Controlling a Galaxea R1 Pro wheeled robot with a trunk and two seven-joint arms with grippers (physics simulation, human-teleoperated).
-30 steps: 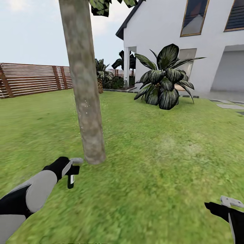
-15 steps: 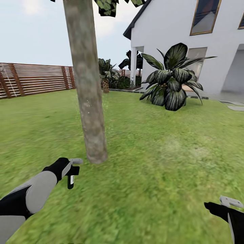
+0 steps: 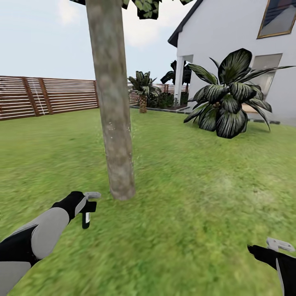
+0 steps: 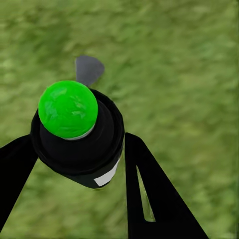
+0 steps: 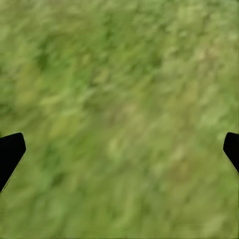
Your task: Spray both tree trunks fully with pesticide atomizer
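**Inspector A:** Left gripper (image 3: 89,202)?

**Inspector B:** Closed on the atomizer (image 3: 86,218). In the head view the black sprayer hangs below the fingers, pale strip showing, above the grass (image 3: 185,230) and just short of the trunk (image 3: 113,102). The left wrist view has both dark fingers (image 4: 149,199) pressed against the atomizer's (image 4: 79,144) body, with a green ball on top of it.

**Inspector A:** Right gripper (image 3: 279,244)?

**Inspector B:** Low at the right edge, over bare lawn, holding nothing. In its wrist view the two fingertips (image 5: 10,152) sit at opposite edges, spread wide, with blurred grass between.

**Inspector A:** The trunk?

**Inspector B:** Upright, base in the grass, near the left gripper. A few pale specks on the bark at mid height; too faint to judge coverage.

**Inspector A:** Surroundings?

**Inspector B:** Slatted fence (image 3: 49,96) behind, white house (image 3: 234,53) to the right, a broad-leaved plant (image 3: 230,102) before it.
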